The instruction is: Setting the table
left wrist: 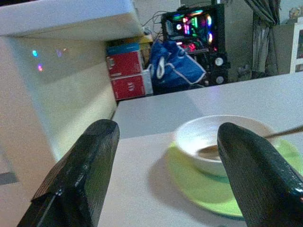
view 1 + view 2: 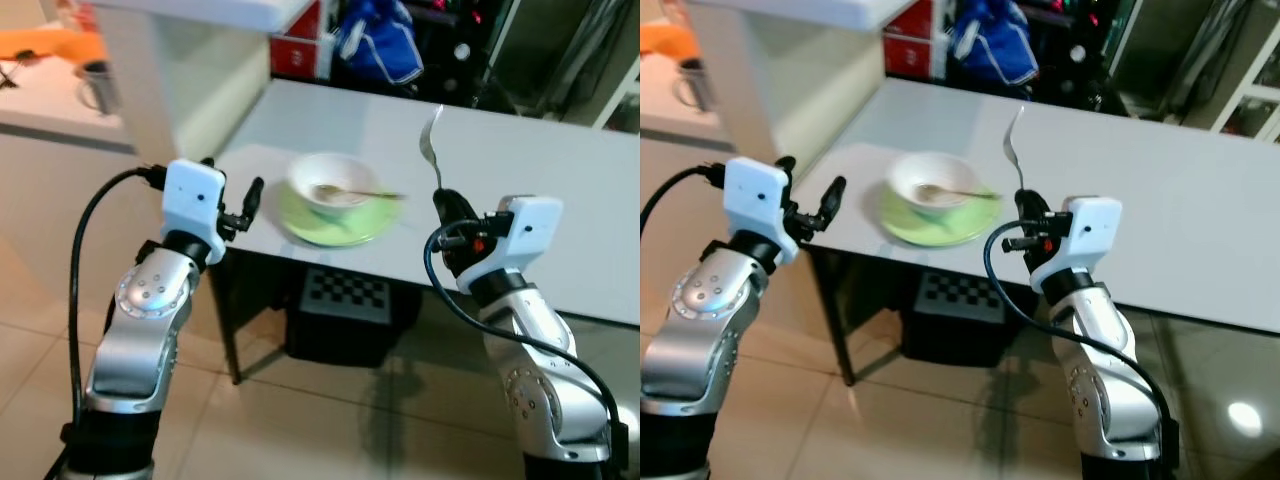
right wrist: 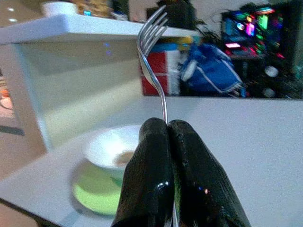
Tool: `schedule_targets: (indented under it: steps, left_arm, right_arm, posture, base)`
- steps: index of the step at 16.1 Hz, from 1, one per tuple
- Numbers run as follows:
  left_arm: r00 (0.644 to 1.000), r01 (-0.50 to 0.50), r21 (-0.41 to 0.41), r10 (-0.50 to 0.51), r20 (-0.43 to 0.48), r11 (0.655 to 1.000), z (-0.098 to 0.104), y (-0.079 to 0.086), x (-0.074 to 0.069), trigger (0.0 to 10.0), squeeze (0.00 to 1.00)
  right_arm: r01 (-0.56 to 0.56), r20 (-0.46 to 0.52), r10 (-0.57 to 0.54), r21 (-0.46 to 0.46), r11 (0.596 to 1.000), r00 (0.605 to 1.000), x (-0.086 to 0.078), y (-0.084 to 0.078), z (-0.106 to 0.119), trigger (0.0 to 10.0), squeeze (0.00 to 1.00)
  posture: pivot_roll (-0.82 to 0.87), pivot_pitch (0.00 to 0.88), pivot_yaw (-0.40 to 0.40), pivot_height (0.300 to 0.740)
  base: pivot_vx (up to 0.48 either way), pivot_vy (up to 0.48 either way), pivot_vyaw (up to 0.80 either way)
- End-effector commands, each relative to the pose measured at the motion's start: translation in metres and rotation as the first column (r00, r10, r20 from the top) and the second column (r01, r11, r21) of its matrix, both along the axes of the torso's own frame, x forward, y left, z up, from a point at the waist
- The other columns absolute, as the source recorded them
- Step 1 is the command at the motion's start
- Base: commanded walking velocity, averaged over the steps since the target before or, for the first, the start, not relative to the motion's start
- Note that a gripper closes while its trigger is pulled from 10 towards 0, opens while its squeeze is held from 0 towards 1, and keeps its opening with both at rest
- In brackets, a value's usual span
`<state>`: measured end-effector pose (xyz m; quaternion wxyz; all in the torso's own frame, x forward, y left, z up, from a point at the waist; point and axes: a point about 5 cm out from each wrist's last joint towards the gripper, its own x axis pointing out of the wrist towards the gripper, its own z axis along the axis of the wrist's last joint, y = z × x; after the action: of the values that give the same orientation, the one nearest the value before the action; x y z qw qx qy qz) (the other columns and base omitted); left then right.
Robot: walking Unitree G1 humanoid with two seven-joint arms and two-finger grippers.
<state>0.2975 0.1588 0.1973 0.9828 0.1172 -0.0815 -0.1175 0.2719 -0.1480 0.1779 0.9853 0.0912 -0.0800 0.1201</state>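
One white table (image 2: 560,190) carrying one green plate (image 2: 365,224), one white bowl (image 2: 330,182) on that plate, and one spoon (image 2: 362,192) resting in the bowl. One fork (image 2: 430,148), upright. Two robot grippers: the left gripper (image 2: 248,205) and the right gripper (image 2: 446,205). One metal mug (image 2: 97,86) on a counter (image 2: 40,105). One blue bag (image 2: 378,40) and two red boxes (image 1: 125,74) behind the table

Bare table (image 2: 560,200) beside plate (image 2: 300,222) and bowl (image 2: 330,185).
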Motion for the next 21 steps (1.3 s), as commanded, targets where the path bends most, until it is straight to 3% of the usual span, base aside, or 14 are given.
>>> schedule_targets:
  steps: [1, 3, 8, 15, 17, 18, 21]
  left_arm:
    - [1.0, 0.017, -0.014, -0.017, 0.003, 1.0, 0.002, -0.007, 0.001, 10.0, 0.0]
    - [1.0, -0.021, -0.048, 0.021, 0.006, 0.999, 0.004, -0.006, 0.004, 10.0, 0.0]
    - [1.0, 0.025, 0.008, -0.025, -0.01, 1.0, 0.0, -0.012, 0.005, 10.0, 0.0]
    - [1.0, 0.024, 0.001, -0.024, -0.005, 1.0, 0.003, -0.007, 0.007, 10.0, 0.0]
    - [0.999, 0.032, -0.009, -0.032, -0.005, 0.999, 0.003, -0.009, 0.007, 10.0, 0.0]
    - [0.999, 0.041, -0.007, -0.041, -0.002, 0.999, 0.003, -0.013, 0.007, 10.0, 0.0]
    - [0.999, 0.049, 0.011, -0.049, -0.002, 0.999, 0.003, -0.013, 0.006, 10.0, 0.0]
  right_arm:
    - [0.025, -0.018, -0.025, -0.016, 1.0, 1.0, 0.0, -0.006, -0.001, 10.0, 0.0]
    - [0.029, -0.043, -0.03, -0.027, 0.999, 0.999, -0.002, -0.008, -0.004, 10.0, 0.0]
    - [0.059, -0.046, -0.06, -0.021, 0.998, 0.997, 0.001, -0.015, -0.003, 10.0, 0.0]
    - [0.054, -0.05, -0.056, -0.039, 0.998, 0.997, 0.008, -0.013, -0.001, 10.0, 0.0]
    - [0.047, -0.041, -0.05, -0.063, 0.997, 0.998, 0.01, -0.014, 0.003, 10.0, 0.0]
    - [0.052, -0.008, -0.053, -0.135, 0.99, 0.999, 0.013, -0.017, 0.009, 10.0, 0.0]
    - [0.069, -0.001, -0.069, -0.145, 0.987, 0.998, 0.019, -0.022, 0.012, 10.0, 0.0]
  posture:
    - [0.02, 0.0, -0.03, 0.74]
    - [0.0, 0.0, -0.028, 0.74]
    - [0.01, 0.0, -0.024, 0.74]
    - [0.0, 0.0, -0.031, 0.74]
    - [0.0, 0.0, -0.032, 0.74]
    - [0.01, 0.0, -0.038, 0.74]
    - [0.03, 0.0, -0.046, 0.74]
  base:
    - [0.0, 0.0, 0.0]
    - [0.0, 0.0, 0.0]
    - [0.0, 0.0, 0.0]
    - [0.31, 0.0, 0.0]
    - [0.349, 0.0, 0.0]
    - [0.349, 0.0, 0.0]
    - [0.35, 0.0, 0.74]
